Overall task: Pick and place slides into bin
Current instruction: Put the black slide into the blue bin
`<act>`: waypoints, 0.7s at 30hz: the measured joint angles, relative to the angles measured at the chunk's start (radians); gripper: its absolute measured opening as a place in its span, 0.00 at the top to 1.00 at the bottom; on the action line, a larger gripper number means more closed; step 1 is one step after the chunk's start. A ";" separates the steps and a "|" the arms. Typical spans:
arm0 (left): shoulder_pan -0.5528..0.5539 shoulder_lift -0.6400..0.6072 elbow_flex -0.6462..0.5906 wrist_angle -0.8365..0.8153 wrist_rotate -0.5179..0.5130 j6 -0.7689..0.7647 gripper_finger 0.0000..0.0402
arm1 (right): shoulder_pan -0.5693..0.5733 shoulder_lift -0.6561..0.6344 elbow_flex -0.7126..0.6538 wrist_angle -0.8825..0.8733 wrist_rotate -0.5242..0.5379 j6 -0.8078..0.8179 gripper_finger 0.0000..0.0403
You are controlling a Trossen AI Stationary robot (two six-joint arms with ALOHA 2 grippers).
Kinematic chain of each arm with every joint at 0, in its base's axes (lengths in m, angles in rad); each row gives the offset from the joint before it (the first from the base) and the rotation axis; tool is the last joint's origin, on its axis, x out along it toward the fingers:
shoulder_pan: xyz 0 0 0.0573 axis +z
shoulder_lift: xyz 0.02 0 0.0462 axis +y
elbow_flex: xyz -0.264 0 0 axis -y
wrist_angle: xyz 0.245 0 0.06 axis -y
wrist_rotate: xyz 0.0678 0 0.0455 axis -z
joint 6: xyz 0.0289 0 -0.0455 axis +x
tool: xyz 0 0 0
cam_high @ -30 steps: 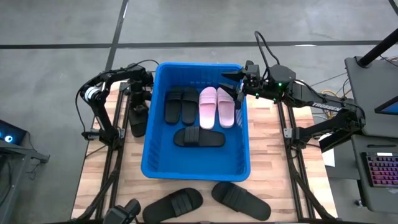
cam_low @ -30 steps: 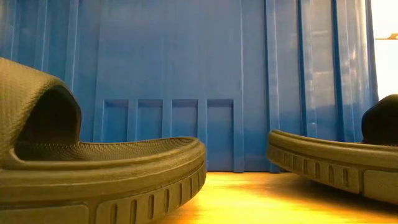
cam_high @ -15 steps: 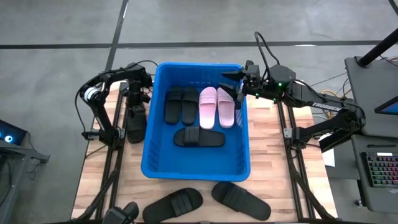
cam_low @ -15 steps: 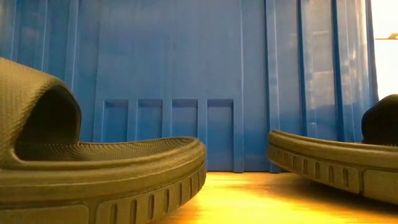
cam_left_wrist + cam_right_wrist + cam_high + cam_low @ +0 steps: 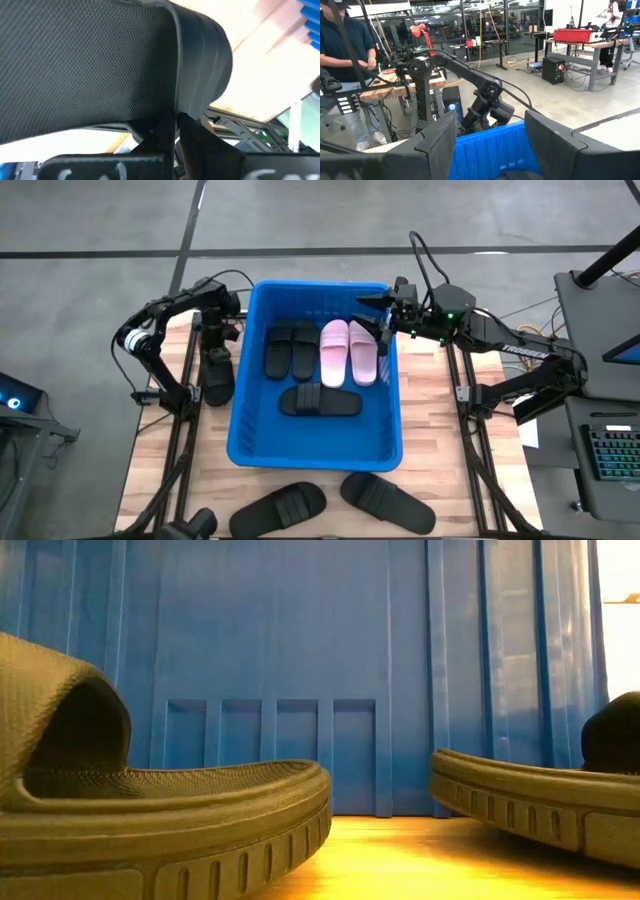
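Your left gripper (image 5: 214, 343) has its fingers clenched thinly on a black slide (image 5: 217, 373) beside the bin (image 5: 243, 395) on the counter (image 5: 432, 442), right gripper (image 5: 378, 315) released, so lifting quickly could shake it loose.

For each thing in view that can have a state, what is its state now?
Left gripper: shut on a black slide beside the bin, outside its left wall.
Right gripper: open, empty, over the bin's far right corner.
Bin: upright, holding three black slides and two pink slides.
Two black slides: lying on the table in front of the bin.
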 joint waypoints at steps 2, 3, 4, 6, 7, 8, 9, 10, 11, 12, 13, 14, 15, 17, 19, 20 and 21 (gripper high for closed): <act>0.000 -0.029 0.000 0.000 -0.007 -0.001 1.00 | 0.000 0.000 0.000 0.000 0.000 0.000 0.44; 0.000 -0.047 0.000 0.001 -0.008 -0.001 1.00 | 0.000 0.000 0.000 0.000 0.000 0.000 0.44; 0.000 -0.067 0.000 0.000 -0.009 -0.001 1.00 | 0.000 0.000 0.000 0.000 0.000 0.000 0.44; 0.000 -0.104 0.000 0.000 -0.009 -0.001 1.00 | 0.000 0.000 0.000 0.000 0.000 0.000 0.44; -0.001 -0.122 0.000 0.001 -0.009 -0.001 1.00 | 0.000 0.000 0.000 0.000 0.000 0.000 0.44; -0.001 -0.142 0.000 0.000 -0.009 -0.001 1.00 | 0.000 0.000 0.000 0.000 0.000 0.000 0.44; -0.001 -0.160 0.003 -0.002 -0.009 -0.002 1.00 | 0.000 0.000 0.000 0.000 0.000 0.000 0.44; -0.001 -0.176 0.009 -0.002 -0.009 -0.002 1.00 | 0.000 0.000 0.000 0.000 0.000 0.000 0.44; -0.001 -0.194 0.016 0.001 -0.010 -0.002 1.00 | 0.000 0.000 0.000 0.000 0.000 0.000 0.44; -0.001 -0.212 0.027 0.000 -0.012 0.000 1.00 | 0.000 0.000 0.000 0.000 0.000 0.000 0.44; -0.001 -0.230 0.040 -0.001 -0.014 0.001 1.00 | -0.001 0.000 0.000 0.000 0.000 0.000 0.44; -0.001 -0.248 0.053 -0.001 -0.016 0.003 1.00 | -0.002 0.000 0.000 0.000 0.000 0.000 0.44; -0.001 -0.268 0.066 0.000 -0.017 0.003 1.00 | -0.002 0.000 0.000 0.000 0.000 0.000 0.44; -0.002 -0.300 0.101 -0.001 -0.033 0.003 1.00 | -0.002 0.000 0.000 0.000 0.000 0.002 0.44; -0.002 -0.324 0.141 -0.001 -0.062 0.002 1.00 | -0.002 0.000 0.000 0.000 0.000 0.008 0.44; -0.002 -0.332 0.159 -0.001 -0.070 0.001 1.00 | -0.002 0.000 0.000 0.000 0.000 0.008 0.44; -0.002 -0.339 0.178 -0.001 -0.084 -0.002 1.00 | -0.002 0.000 0.000 0.000 0.000 0.008 0.44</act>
